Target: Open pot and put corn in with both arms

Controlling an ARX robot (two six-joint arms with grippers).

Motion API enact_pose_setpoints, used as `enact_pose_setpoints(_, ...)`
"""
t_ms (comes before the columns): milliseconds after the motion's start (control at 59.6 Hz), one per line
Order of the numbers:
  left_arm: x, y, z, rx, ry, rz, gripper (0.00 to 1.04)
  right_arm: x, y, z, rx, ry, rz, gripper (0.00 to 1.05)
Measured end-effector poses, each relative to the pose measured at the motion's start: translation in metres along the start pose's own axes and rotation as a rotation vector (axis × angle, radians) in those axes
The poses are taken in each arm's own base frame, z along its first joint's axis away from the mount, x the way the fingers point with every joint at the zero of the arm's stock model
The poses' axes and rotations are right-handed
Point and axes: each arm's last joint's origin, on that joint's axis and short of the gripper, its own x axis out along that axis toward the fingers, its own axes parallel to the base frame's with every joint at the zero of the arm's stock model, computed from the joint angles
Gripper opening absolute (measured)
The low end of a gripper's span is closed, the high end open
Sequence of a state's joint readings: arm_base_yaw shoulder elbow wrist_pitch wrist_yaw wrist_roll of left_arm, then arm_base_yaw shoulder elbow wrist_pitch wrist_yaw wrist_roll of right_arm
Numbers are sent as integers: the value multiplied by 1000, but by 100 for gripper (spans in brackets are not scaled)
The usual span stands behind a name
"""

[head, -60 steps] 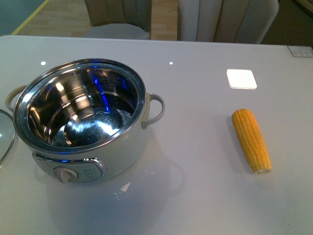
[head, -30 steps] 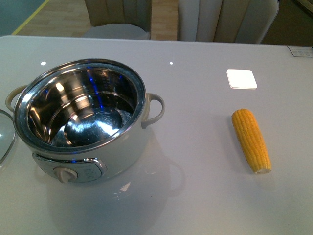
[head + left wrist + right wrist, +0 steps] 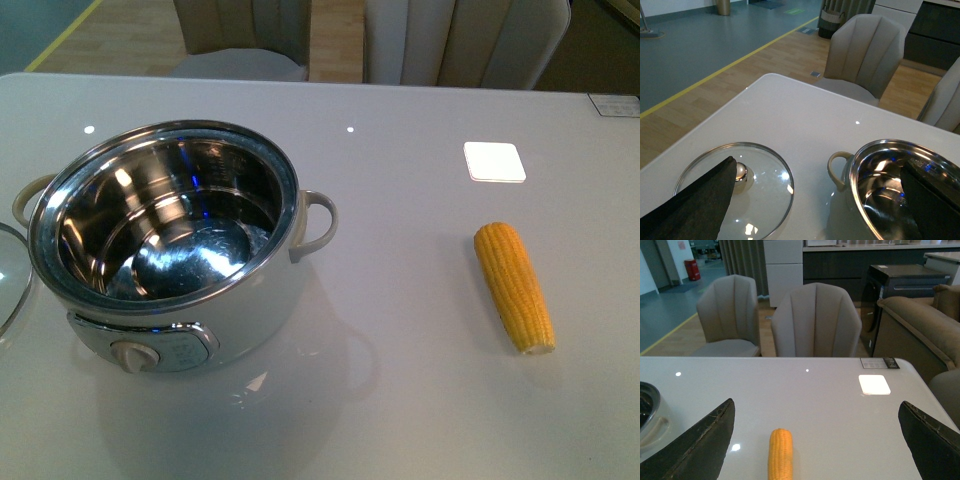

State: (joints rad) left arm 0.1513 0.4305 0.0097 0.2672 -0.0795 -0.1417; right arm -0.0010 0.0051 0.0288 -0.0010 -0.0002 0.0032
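Observation:
The cream-white pot (image 3: 170, 235) stands open at the table's left, its steel interior empty, dial panel facing me. Its glass lid (image 3: 8, 275) lies flat on the table left of it; it also shows in the left wrist view (image 3: 735, 187) beside the pot (image 3: 895, 190). The corn (image 3: 513, 285) lies on the table at the right, apart from the pot. Neither arm shows in the front view. My left gripper (image 3: 815, 200) is open and empty, above the gap between lid and pot. My right gripper (image 3: 815, 440) is open and empty, with the corn (image 3: 780, 454) between its fingers below.
A white square (image 3: 494, 161) lies on the table behind the corn. Chairs (image 3: 465, 40) stand at the table's far edge. A small card (image 3: 613, 104) lies at the far right corner.
None, apart from blue reflections fading inside the pot.

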Motion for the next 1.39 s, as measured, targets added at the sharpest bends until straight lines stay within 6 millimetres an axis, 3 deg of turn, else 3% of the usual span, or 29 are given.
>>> enact_pose_setpoints(134, 1, -1, -2, 25, 6, -24, 95, 0, 0, 0, 0, 0, 0, 96)
enact_pose_setpoints(201, 0, -4, 9, 74, -118, -153, 78, 0, 0, 0, 0, 0, 0, 96)
enact_pose_setpoints(302, -7, -9, 17, 117, -200, -238, 60, 0, 0, 0, 0, 0, 0, 96)
enact_pose_setpoints(621, -20, -19, 12, 127, -180, -242, 3, 0, 0, 0, 0, 0, 0, 96)
enact_pose_setpoints(772, -26, -16, 6, 139, -111, -237, 3, 0, 0, 0, 0, 0, 0, 96)
enact_pose_setpoints(1158, -30, -15, 7, 134, -142, -239, 4, 0, 0, 0, 0, 0, 0, 96)
enact_pose_setpoints(1393, -30, -15, 7, 135, -142, -239, 47, 0, 0, 0, 0, 0, 0, 96)
